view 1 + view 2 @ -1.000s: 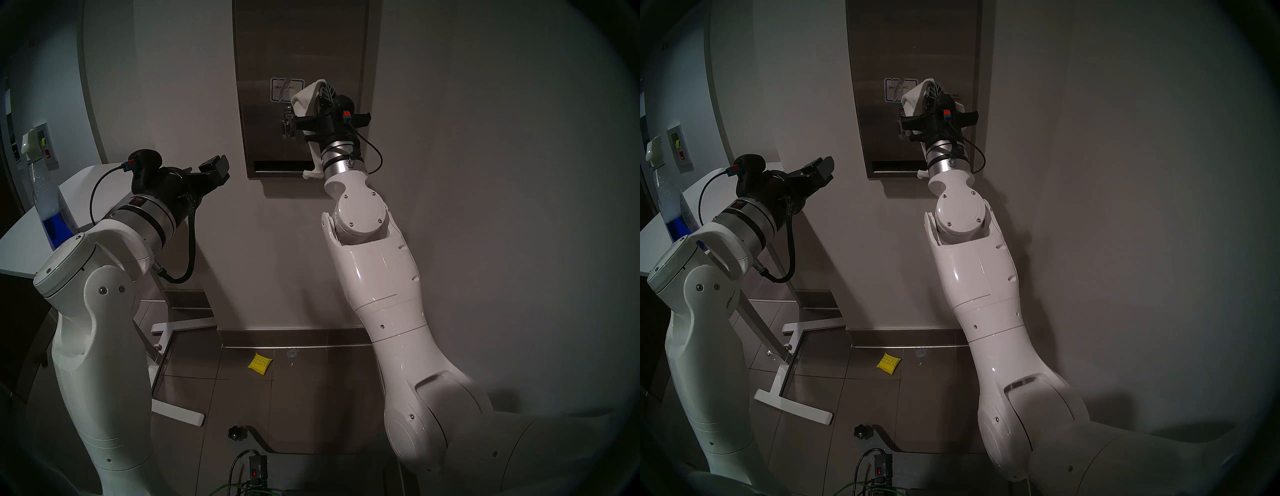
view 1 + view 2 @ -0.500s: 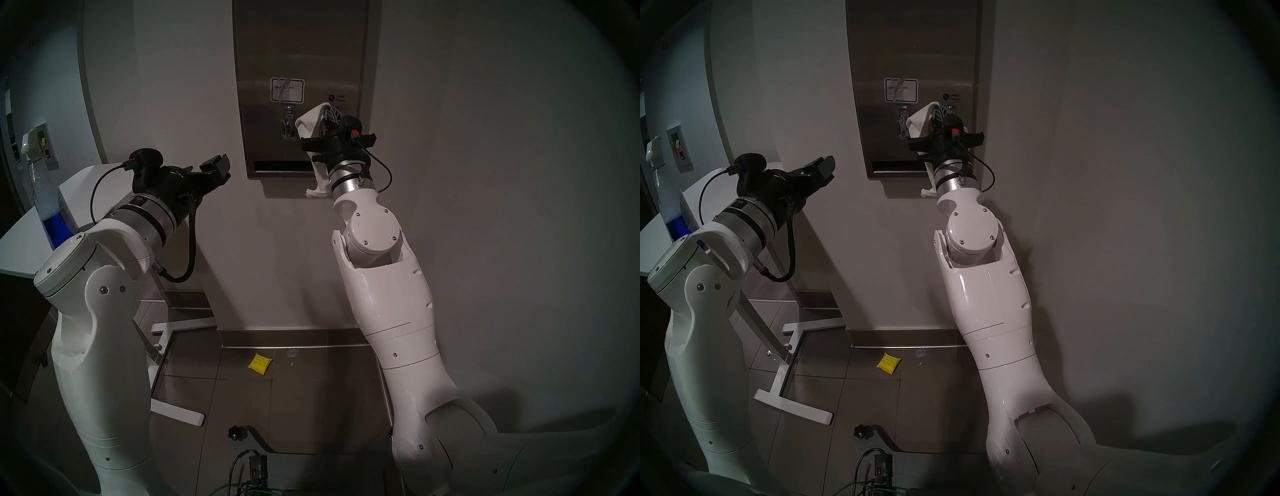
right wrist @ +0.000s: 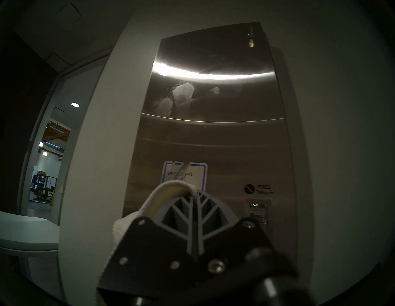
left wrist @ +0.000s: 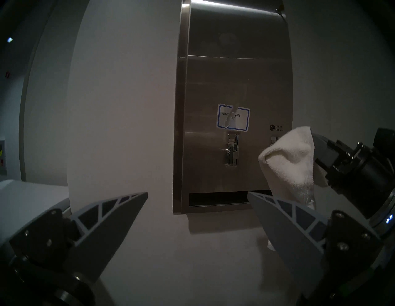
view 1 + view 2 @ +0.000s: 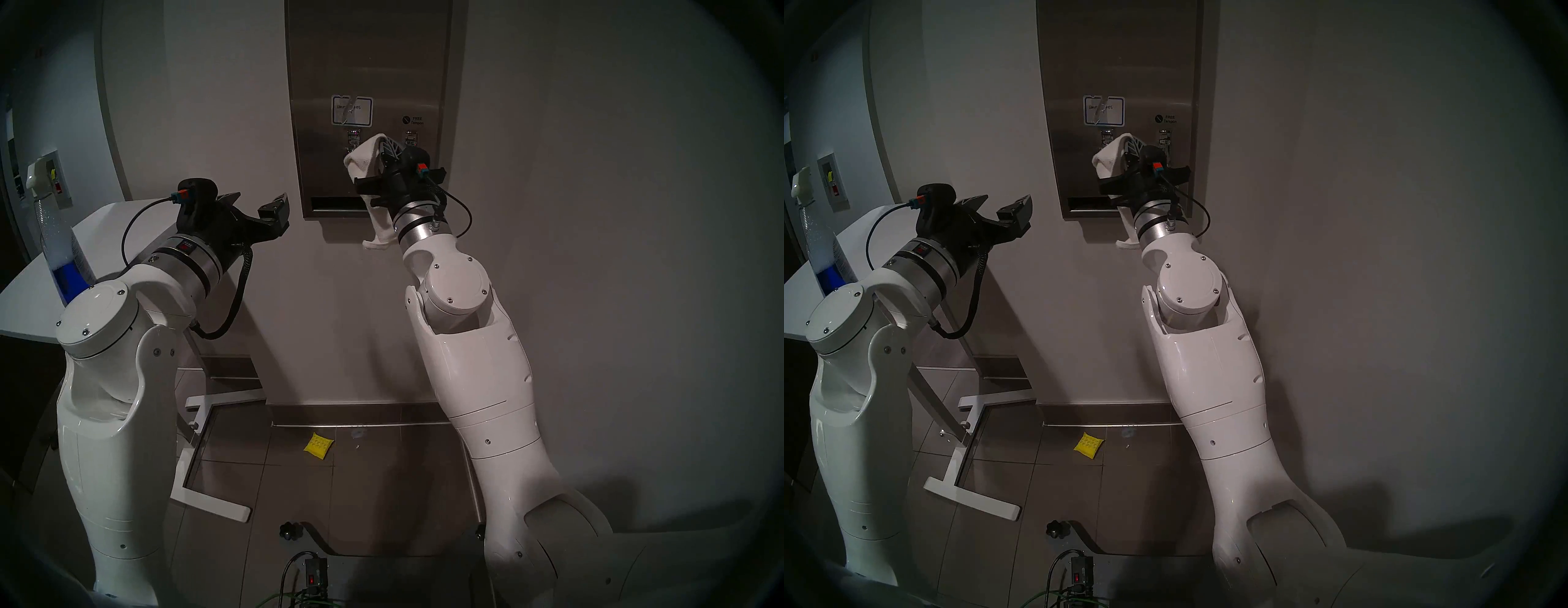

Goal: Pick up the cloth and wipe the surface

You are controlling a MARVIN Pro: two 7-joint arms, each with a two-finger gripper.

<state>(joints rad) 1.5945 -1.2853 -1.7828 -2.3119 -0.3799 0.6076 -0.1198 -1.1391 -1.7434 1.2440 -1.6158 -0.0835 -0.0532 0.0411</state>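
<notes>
We cannot tell whether the cloth (image 5: 359,160) touches the dispenser front (image 5: 369,63), whose top the picture's edge cuts off.

Right gripper (image 5: 1123,142) clamps cloth (image 5: 1107,158) at steel dispenser front (image 5: 1123,63); left gripper (image 5: 1000,208) spread, empty.

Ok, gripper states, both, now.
Left gripper: open, empty.
Right gripper: shut on the cloth.
</notes>
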